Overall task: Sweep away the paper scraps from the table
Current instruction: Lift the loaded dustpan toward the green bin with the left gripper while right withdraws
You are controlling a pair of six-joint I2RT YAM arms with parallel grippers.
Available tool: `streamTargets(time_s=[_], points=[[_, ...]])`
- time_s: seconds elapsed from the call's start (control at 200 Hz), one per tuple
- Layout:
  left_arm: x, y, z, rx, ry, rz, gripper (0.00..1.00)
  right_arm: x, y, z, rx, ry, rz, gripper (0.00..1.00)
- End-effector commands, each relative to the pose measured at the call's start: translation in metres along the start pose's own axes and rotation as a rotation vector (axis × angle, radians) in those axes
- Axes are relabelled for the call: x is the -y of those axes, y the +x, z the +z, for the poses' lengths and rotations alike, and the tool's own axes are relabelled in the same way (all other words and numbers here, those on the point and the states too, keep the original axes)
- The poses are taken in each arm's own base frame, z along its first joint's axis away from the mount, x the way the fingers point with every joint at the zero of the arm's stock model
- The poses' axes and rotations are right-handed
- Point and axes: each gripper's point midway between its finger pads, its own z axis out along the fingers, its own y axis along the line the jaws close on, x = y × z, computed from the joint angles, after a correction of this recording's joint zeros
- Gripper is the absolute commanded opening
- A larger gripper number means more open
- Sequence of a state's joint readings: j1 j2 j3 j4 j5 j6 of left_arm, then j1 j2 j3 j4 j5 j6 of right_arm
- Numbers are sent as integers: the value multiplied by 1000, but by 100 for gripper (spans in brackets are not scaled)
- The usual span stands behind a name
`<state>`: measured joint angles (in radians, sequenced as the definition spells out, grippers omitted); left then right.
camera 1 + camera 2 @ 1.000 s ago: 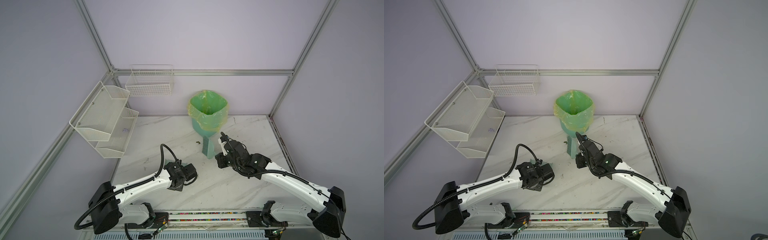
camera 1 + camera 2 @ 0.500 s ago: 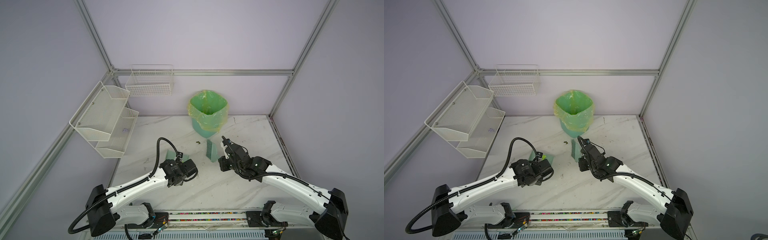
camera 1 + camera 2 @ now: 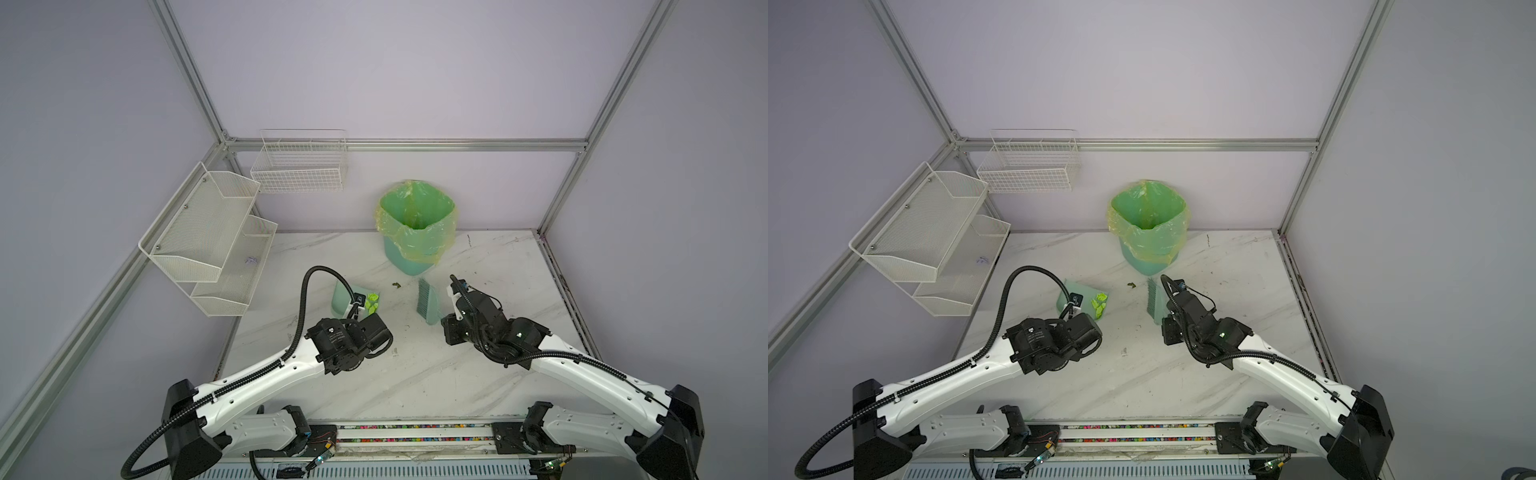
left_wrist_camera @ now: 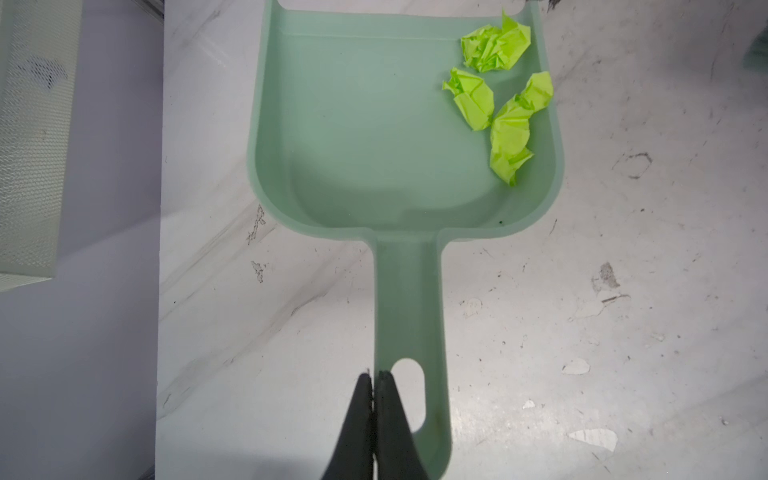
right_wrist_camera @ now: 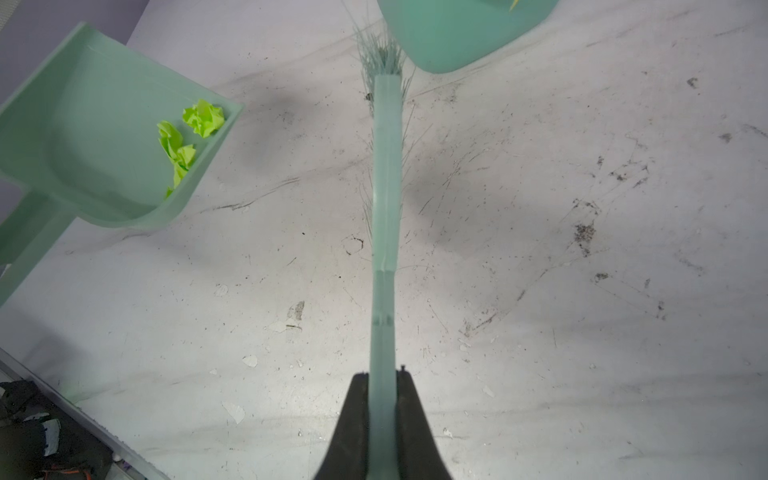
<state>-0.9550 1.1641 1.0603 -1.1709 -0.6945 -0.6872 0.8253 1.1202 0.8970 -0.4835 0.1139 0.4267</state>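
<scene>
Three crumpled neon yellow-green paper scraps (image 4: pixel 509 137) lie in the right side of a mint-green dustpan (image 4: pixel 374 124). Both top views show these scraps (image 3: pixel 371 302) (image 3: pixel 1099 304) in the dustpan (image 3: pixel 343 297) (image 3: pixel 1068 297), left of centre on the marble table (image 3: pixel 415 365). My left gripper (image 4: pixel 376 376) is shut on the edge of the dustpan's handle. My right gripper (image 5: pixel 384 376) is shut on the handle of a mint brush (image 5: pixel 386 166) (image 3: pixel 426 301), whose bristles point toward the bin. I see no blue scraps.
A teal bin (image 3: pixel 415 224) with a yellow-green liner stands at the back centre, its base (image 5: pixel 457 33) just beyond the brush tip. A dark olive speck (image 3: pixel 395 284) lies between dustpan and brush. White mesh shelves (image 3: pixel 208 245) and a wire basket (image 3: pixel 299 162) hang at the back left.
My left arm has pushed the dustpan away from the front edge toward the back, bringing it and its scraps into sight. The brush has shifted slightly right and nearer.
</scene>
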Motion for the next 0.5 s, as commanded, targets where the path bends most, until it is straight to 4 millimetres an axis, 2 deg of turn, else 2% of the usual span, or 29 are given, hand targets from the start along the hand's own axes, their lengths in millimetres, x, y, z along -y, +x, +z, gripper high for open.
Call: streamTargets(time_s=[0.0,0.17,0.495], points=[[-10,-58,-31,182,22,-83,0,6,-1,-4,22,13,27,0],[-18,-97,-51,261,-14,-48,0,8,3,-5,19,12,33,0],[-38,-170,-74,334,-34,-31,0,11,14,-3,0,7,38,0]])
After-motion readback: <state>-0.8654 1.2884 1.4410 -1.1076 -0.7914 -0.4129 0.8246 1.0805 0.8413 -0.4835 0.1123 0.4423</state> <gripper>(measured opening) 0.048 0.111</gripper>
